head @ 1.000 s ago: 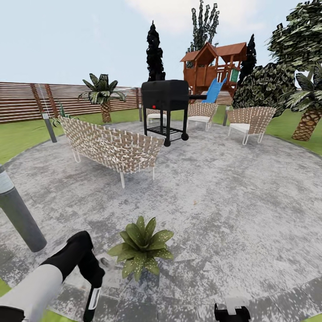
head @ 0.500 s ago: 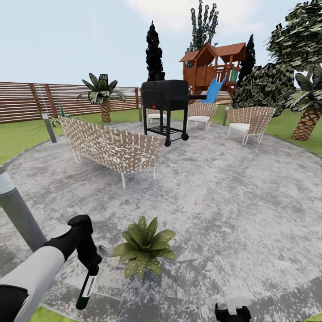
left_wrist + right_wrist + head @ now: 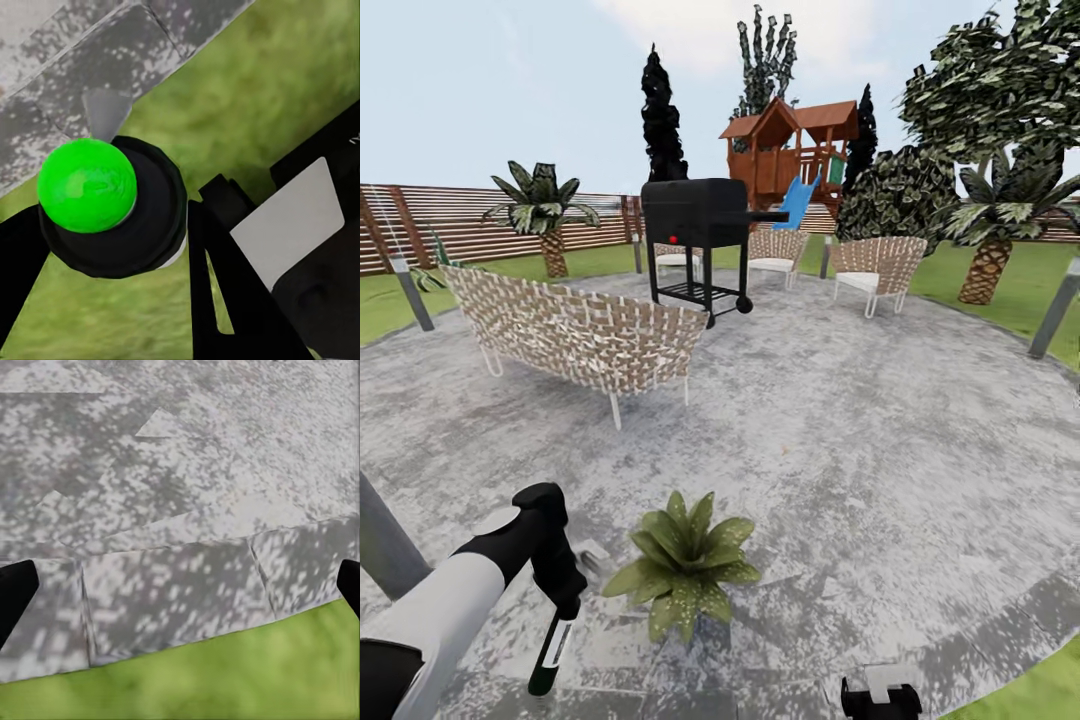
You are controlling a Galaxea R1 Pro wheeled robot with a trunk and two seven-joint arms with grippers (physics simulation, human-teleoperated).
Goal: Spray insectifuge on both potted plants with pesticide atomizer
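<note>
Left end effector [image 3: 552, 640] closed on the pesticide atomizer [image 3: 550, 650]: slim dark bottle with a pale label, round green cap [image 3: 87, 184] seen from the wrist. Long axis near vertical, hanging low over mottled grey paving [image 3: 840, 470]. Left arm reaches forward, wrist bent down. Potted plant [image 3: 685, 565], speckled pointed leaves, just beside it. Right end effector [image 3: 180, 585]: finger tips well apart, holding nothing, over the paving edge and grass [image 3: 225, 675].

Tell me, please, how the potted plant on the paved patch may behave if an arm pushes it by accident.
The potted plant is probably light and may tip, since its leaf rosette spreads wider than its base. The pointed leaves would likely be touched first. On the flat paved patch it would more likely slide than roll.
</note>
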